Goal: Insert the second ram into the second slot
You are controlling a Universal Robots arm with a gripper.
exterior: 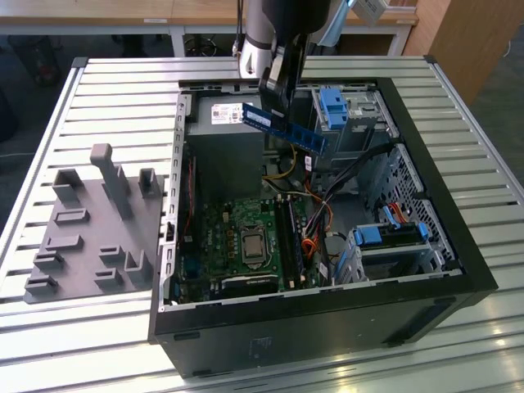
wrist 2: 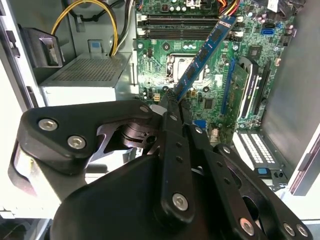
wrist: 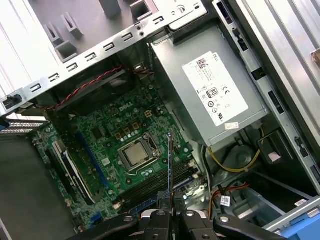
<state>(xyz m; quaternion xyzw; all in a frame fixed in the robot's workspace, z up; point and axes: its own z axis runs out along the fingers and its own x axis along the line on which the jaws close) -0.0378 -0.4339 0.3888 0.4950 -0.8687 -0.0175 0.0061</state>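
The second ram [exterior: 288, 128] is a thin blue board. It hangs tilted in the air above the open computer case, and my gripper [exterior: 276, 102] is shut on it near its middle. In the second wrist view the ram [wrist 2: 205, 55] sticks out from my gripper [wrist 2: 172, 103] over the green motherboard [wrist 2: 210, 90]. The dark memory slots [wrist 2: 185, 26] lie beyond its far end. In the first wrist view the ram [wrist: 170, 160] is edge-on above the slots [wrist: 155, 184], clear of them. I cannot tell which slots are filled.
A grey power supply [wrist: 215, 95] sits beside the motherboard, with yellow cables [wrist 2: 85, 10] near it. Blue drive-bay latches [exterior: 334, 106] and a drive cage [exterior: 385, 237] stand at the exterior view's right. A grey parts fixture [exterior: 90, 229] lies outside the case on the slatted table [exterior: 106, 90].
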